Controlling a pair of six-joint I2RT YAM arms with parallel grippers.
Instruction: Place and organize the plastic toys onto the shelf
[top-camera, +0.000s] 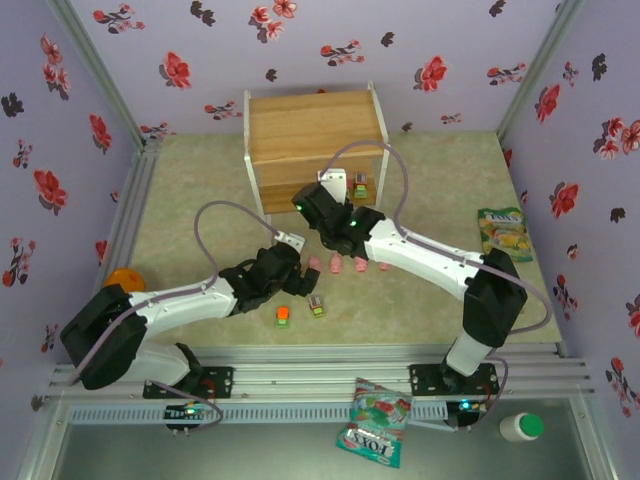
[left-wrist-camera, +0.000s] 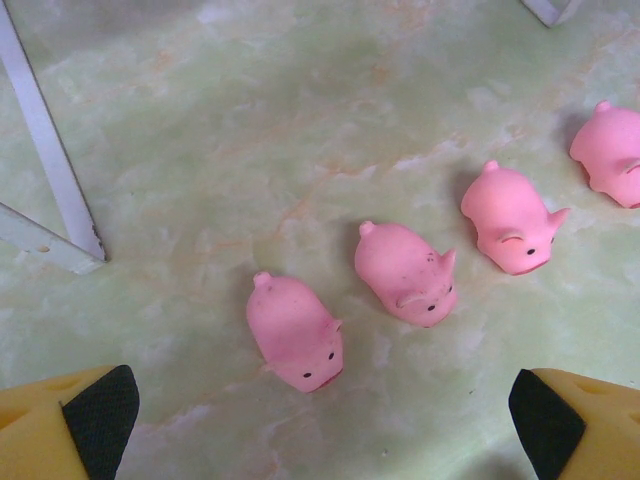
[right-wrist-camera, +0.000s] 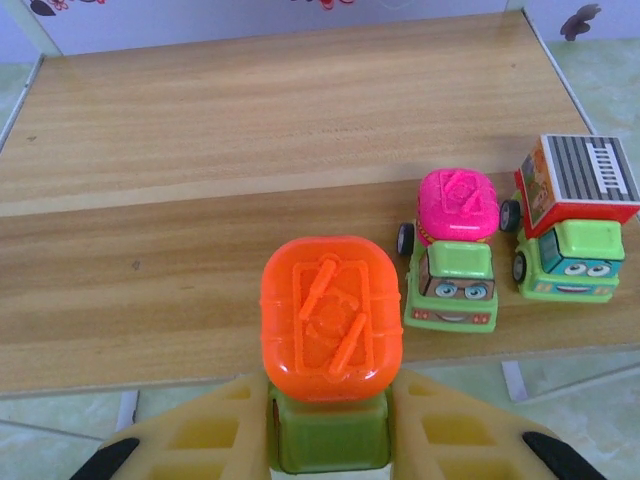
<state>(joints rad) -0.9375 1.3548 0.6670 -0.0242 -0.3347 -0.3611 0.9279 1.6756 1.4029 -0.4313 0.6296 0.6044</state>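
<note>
Right gripper (right-wrist-camera: 328, 435) clamped on orange-topped truck (right-wrist-camera: 330, 318) at shelf (right-wrist-camera: 200, 270) front edge, near pink-topped truck (right-wrist-camera: 455, 250). Left gripper (left-wrist-camera: 322, 425) wide open, empty, pigs (left-wrist-camera: 295, 332) just ahead.

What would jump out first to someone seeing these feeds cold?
The orange-topped green truck, clamped in the right tool at the front edge of the shelf, where a pink-topped truck and a grey-topped truck are parked to its right. Next, a diagonal row of four pink pigs on the table beneath the open left tool.
</note>
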